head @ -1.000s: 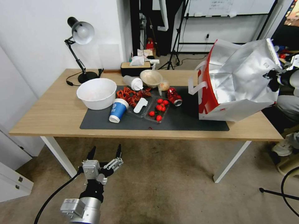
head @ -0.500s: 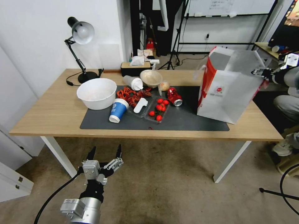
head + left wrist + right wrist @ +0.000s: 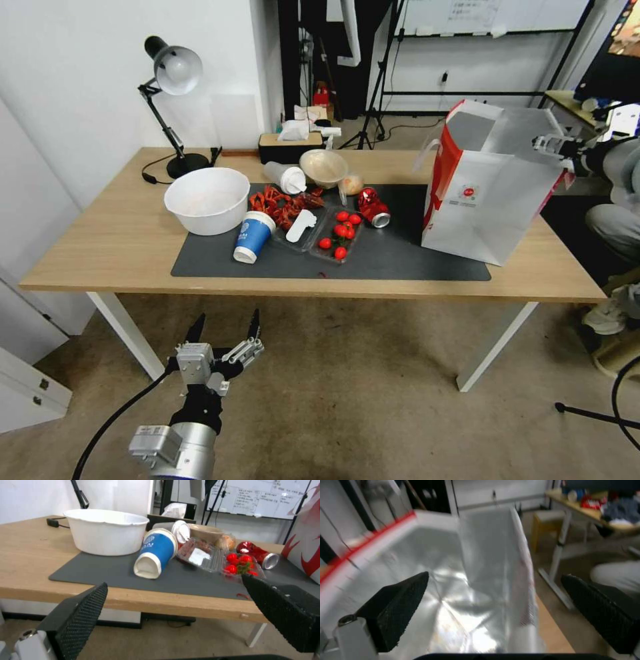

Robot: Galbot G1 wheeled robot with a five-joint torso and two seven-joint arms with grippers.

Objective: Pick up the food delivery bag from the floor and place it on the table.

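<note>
The food delivery bag (image 3: 483, 200), white with a red side panel and a small red logo, stands upright on the right end of the table (image 3: 100, 247), partly on the dark grey mat (image 3: 400, 257). My right gripper (image 3: 548, 143) hovers at the bag's top right rim. It is open: the right wrist view shows its fingers spread wide (image 3: 496, 575) over the silver foil lining (image 3: 420, 562). My left gripper (image 3: 225, 327) hangs low over the beige floor (image 3: 347, 387) in front of the table, open and empty (image 3: 173, 581). The bag's red-patterned side (image 3: 305, 542) shows beyond it.
The mat's left half carries a white bowl (image 3: 207, 199), a tipped blue cup (image 3: 253, 237), a tray of tomatoes (image 3: 339, 233) and a red can (image 3: 373, 207). A desk lamp (image 3: 170, 73) and tissue box (image 3: 290, 143) stand behind. A person's leg (image 3: 613, 227) is beside the table's right end.
The bag swung from tilted, foil mouth facing me, to upright on the table. My right gripper opened off its rim and drew slightly up. The left arm stayed still.
</note>
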